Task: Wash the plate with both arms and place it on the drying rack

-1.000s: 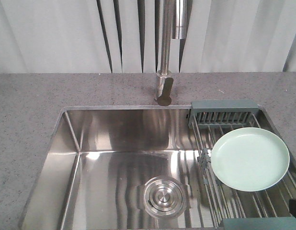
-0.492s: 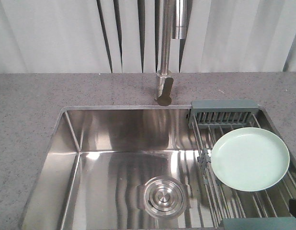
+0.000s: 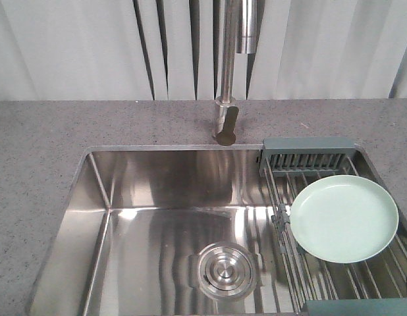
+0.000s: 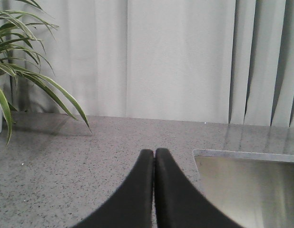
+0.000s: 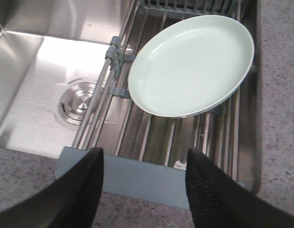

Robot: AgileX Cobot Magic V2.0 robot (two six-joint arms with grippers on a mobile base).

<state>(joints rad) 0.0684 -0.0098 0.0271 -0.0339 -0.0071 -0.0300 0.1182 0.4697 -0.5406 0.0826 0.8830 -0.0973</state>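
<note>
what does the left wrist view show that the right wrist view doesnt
Only the left wrist view: the closed left gripper, a green leafy plant and pale curtains.
Only the right wrist view: the open right gripper, the round mint-green plate on the steel-wire drying rack, and the round drain cover.
Both: speckled grey counter and steel sink.

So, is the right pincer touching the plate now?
Apart. The right wrist view shows the right pincer open, with rack wires and frame visible between its fingers and the plate on the drying rack.

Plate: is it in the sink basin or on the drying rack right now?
On the drying rack. The plate lies flat across the rack's wires, nothing gripping it; the open right gripper is apart from it.
</note>
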